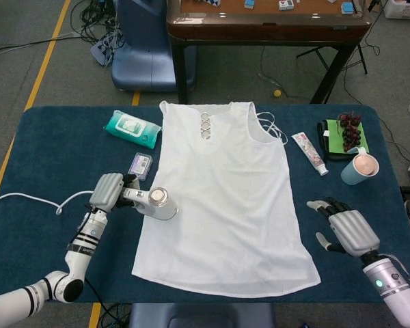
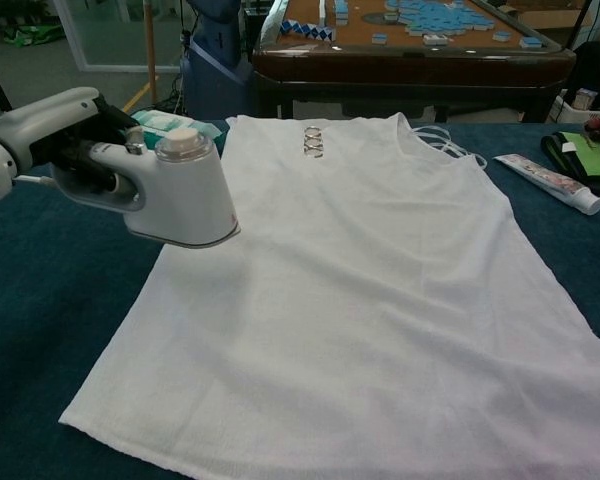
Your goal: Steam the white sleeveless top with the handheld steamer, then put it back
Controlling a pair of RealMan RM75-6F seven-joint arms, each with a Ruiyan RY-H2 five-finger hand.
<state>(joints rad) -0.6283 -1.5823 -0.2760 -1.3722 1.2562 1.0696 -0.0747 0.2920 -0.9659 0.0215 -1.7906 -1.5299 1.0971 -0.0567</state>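
The left hand (image 1: 110, 193) grips the handle of the handheld steamer (image 1: 156, 203), fingers wrapped around it. The steamer is lifted clear of the counter (image 1: 55, 143), its flat plate facing down over the left edge of the white sleeveless top (image 1: 225, 198) (in the chest view the plate (image 2: 180, 235) hangs just above the fabric; whether it touches cannot be told). A white cord (image 1: 27, 201) trails on the counter behind the left hand, toward the counter's left edge.

The top lies spread flat in the middle of the counter, neckline away from the robot, hem toward it, between the two hands. Its ring trim (image 1: 205, 126) sits at the neckline, well beyond the left hand.

The right hand (image 1: 346, 227) holds nothing; its fingers are spread and point toward the top, and it hovers just beside the top's right side, near the hem corner.

Beyond the left hand: a small lilac pack (image 1: 141, 165) just past the knuckles and a green wipes pack (image 1: 131, 128) further out. Beyond the right hand: a teal cup (image 1: 359, 169), a tube (image 1: 309, 152), and grapes (image 1: 349, 130) on a green-and-black pad (image 1: 333, 140).
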